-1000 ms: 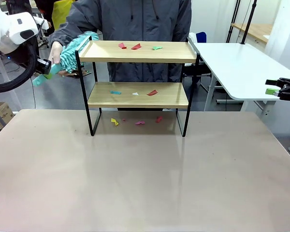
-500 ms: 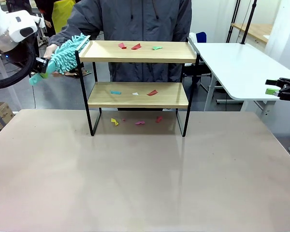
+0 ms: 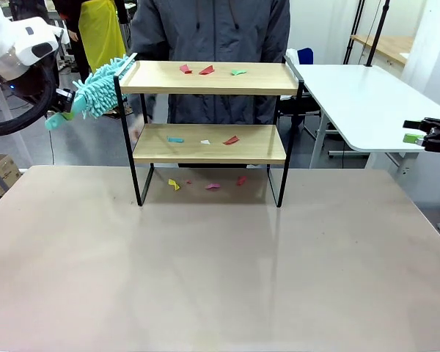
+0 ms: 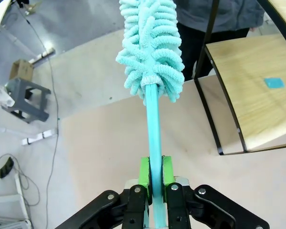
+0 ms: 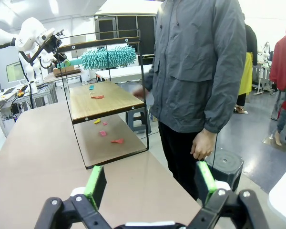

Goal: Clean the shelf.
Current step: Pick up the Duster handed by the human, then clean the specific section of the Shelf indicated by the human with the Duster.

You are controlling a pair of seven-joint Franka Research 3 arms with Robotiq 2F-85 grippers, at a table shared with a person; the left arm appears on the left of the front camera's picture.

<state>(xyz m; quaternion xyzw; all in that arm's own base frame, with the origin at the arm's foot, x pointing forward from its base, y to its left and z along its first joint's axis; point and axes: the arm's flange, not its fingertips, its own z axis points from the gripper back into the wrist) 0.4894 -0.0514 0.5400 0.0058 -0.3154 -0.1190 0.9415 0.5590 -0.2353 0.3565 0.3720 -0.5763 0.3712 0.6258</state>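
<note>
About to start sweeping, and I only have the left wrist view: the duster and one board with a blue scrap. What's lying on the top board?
Observer: The top board holds three bits: two red scraps side by side and a green scrap to their right.
Operator: Where's my duster head against it?
Observer: The duster is at the left end of the shelf, level with the top board. I can't tell whether it touches the rail.
Operator: Anything under the shelf?
Observer: Yes, on the table beneath it lie a yellow scrap and three reddish scraps.
</note>
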